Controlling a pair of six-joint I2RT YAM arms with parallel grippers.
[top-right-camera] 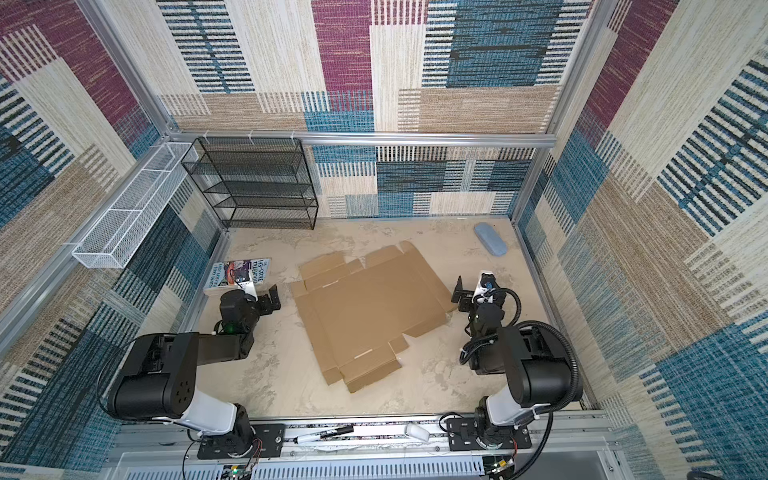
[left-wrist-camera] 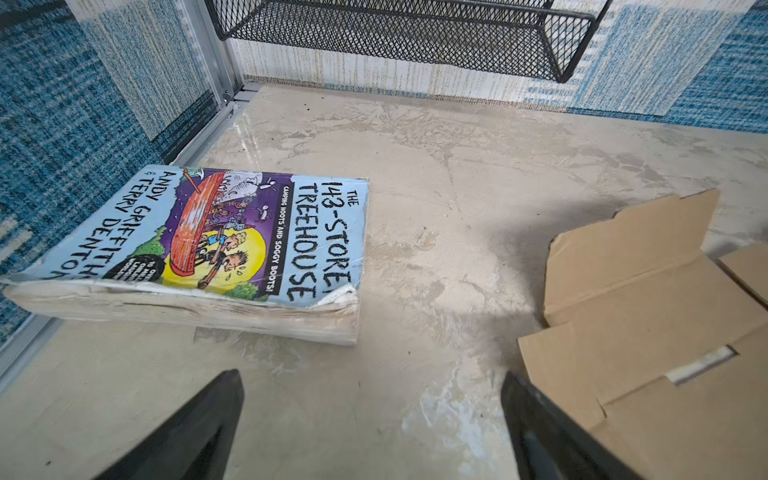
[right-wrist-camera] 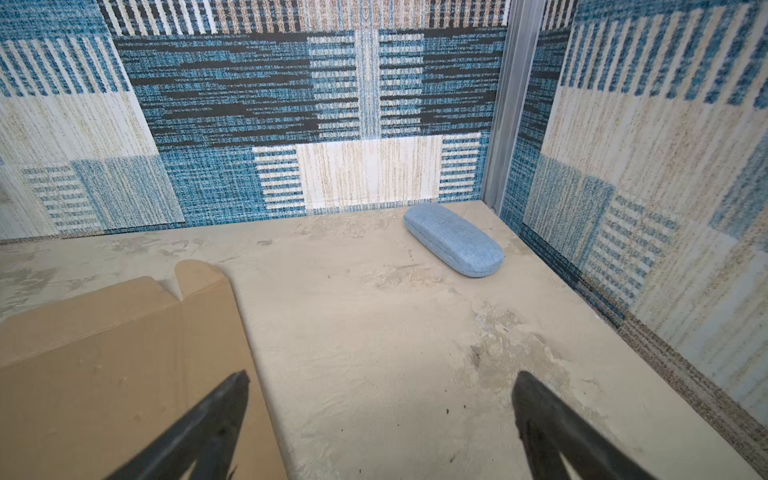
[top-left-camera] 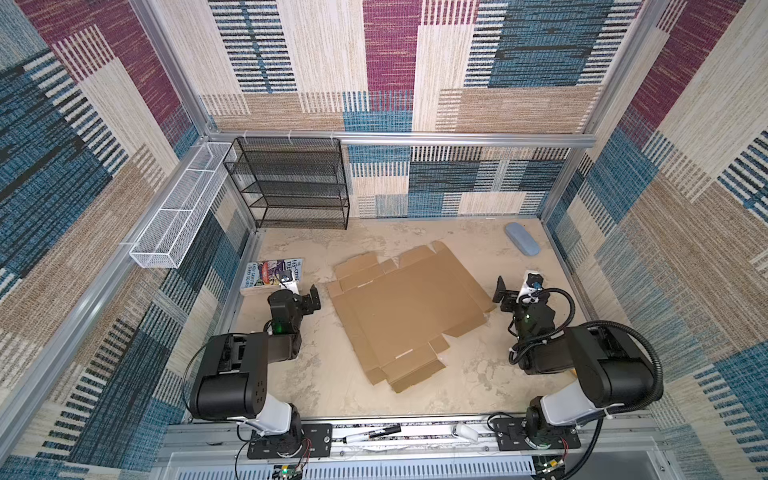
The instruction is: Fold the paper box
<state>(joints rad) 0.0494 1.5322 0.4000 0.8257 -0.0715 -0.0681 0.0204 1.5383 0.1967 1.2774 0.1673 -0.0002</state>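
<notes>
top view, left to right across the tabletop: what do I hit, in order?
book → left gripper, jaws open → paper box, lying flat and unfolded → right gripper, jaws open. Blue case left out: farther back, its span overlaps the right gripper's.

The book (left-wrist-camera: 199, 245) cover reads "THE 143-STORE… TREEHOUSE", "CAMPING HOOTS AND SOGGY BOOTS!", "ANDY GRIFFITH…", "TERRY DENTO…".
</notes>
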